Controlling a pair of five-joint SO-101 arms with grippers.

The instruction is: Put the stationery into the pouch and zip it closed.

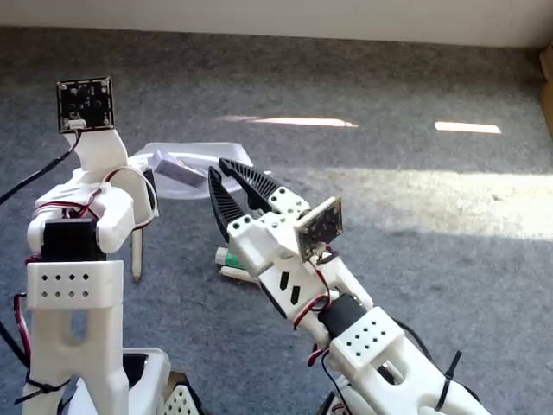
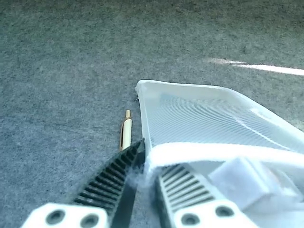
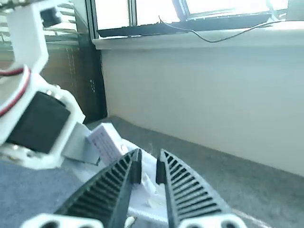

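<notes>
The translucent mesh pouch (image 1: 186,156) is held above the grey carpet between the two arms, its mouth held up. My left gripper (image 2: 148,159) is shut on the pouch (image 2: 204,118) at its white rim. A pale lavender block (image 1: 177,169) sits inside at the mouth, the same block (image 2: 237,178) lying close to my left fingers. My right gripper (image 1: 216,167) hovers at the pouch mouth, slightly open with nothing between its fingers; past the right gripper (image 3: 148,156) the block (image 3: 105,141) shows. A cream pen (image 2: 126,134) lies on the carpet beside the pouch.
A green-capped item (image 1: 226,256) and a thin white stick (image 1: 235,273) lie on the carpet under my right arm. The pen (image 1: 136,255) rests below the left gripper. A wall rises beyond the carpet's far edge.
</notes>
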